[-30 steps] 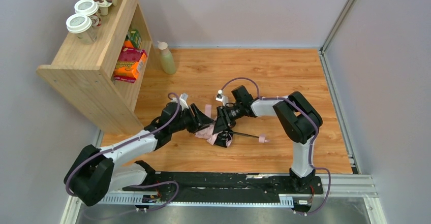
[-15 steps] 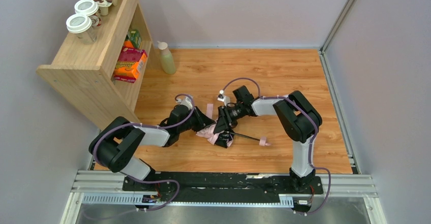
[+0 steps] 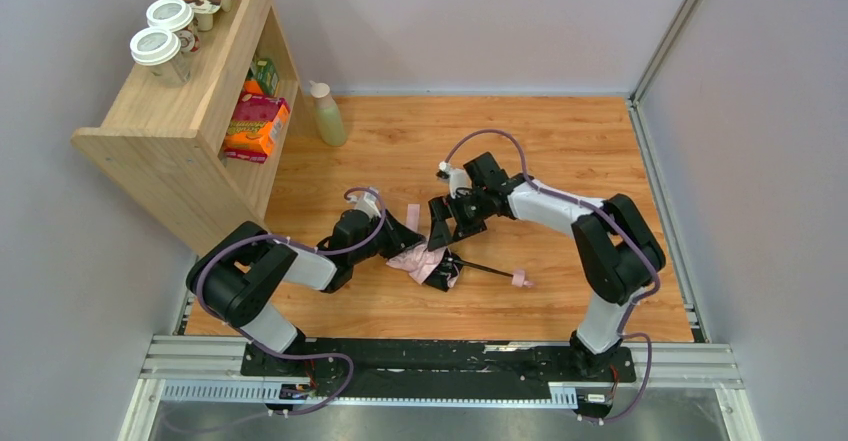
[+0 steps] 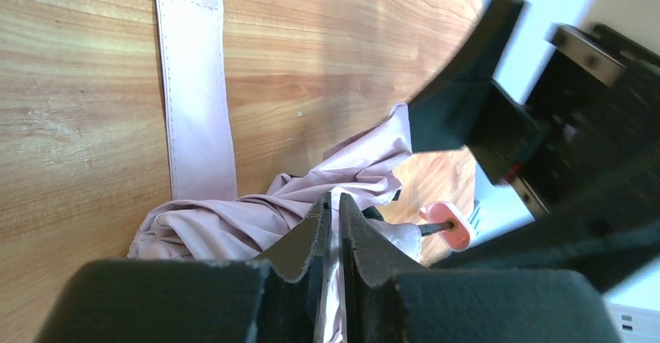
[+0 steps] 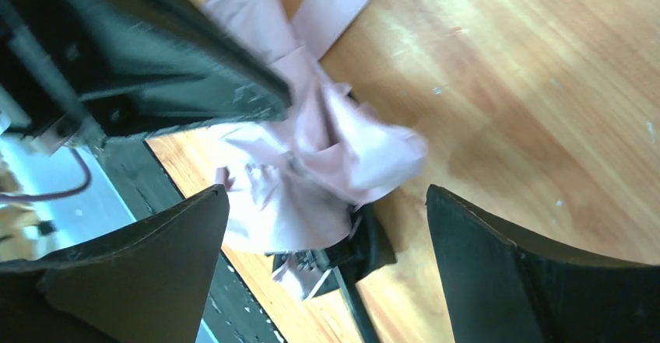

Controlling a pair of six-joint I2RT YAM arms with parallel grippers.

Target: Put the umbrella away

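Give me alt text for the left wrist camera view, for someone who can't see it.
The left gripper pinches a fold of the umbrella, its pale pink canopy crumpled on a wooden table. Its pink strap lies flat at upper left; its small pink handle shows beyond the fabric, beside black parts of the other arm.

"What is the left gripper (image 4: 331, 203) doing?"

"Its two black fingers (image 4: 300, 242) are pinched close together. A bit of pink cloth is squeezed between them."

"Is that the umbrella (image 4: 233, 230)?"

"Yes. It lies all crumpled on the wooden table (image 4: 86, 141). Its strap (image 4: 194, 86) lies flat and straight. The little pink handle (image 4: 453, 232) peeks out near the other arm (image 4: 537, 141)."
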